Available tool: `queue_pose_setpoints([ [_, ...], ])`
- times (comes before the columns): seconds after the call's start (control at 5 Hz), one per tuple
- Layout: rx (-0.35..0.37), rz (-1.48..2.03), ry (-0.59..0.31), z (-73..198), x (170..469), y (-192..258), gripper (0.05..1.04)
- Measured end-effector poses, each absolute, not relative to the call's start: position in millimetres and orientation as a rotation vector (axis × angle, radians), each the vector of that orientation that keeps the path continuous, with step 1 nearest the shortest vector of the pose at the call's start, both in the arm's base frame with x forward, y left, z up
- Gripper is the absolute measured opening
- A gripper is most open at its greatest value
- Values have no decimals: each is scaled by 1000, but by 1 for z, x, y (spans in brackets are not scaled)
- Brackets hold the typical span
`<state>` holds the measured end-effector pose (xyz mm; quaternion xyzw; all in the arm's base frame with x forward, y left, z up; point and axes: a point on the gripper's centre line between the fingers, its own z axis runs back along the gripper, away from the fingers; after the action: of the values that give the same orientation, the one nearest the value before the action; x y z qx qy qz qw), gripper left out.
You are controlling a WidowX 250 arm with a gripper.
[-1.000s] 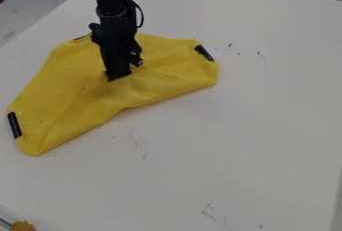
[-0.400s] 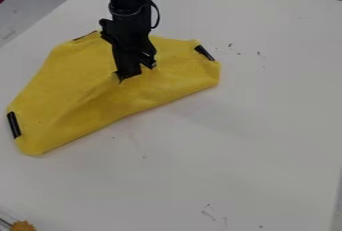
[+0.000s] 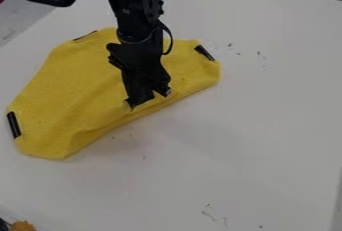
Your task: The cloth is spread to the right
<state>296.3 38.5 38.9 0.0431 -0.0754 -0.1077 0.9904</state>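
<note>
So the yellow cloth (image 3: 73,90) has black strips at its corners and lies kinda rumpled on the table's left side.

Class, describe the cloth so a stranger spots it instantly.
On the white table, look left, under the black gripper. The cloth there is yellow, with black strips at its edge; it is broader than the small orange-brown thing at lower left.

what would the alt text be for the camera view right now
A black robot arm's end effector is down at the near edge of a yellow cloth spread, with a few folds, on a white table; black strips mark the cloth's left and right ends.
</note>
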Motion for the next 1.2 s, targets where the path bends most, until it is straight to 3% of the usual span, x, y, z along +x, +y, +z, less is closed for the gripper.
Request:
queue_pose_setpoints([
  [0.4, 2, -202, -164, 16, 270, 14, 61],
  [1.0, -1, -216, -207, 13, 253, -9, 78],
  [1.2, 17, -230, -204, 14, 247, -19, 227],
])
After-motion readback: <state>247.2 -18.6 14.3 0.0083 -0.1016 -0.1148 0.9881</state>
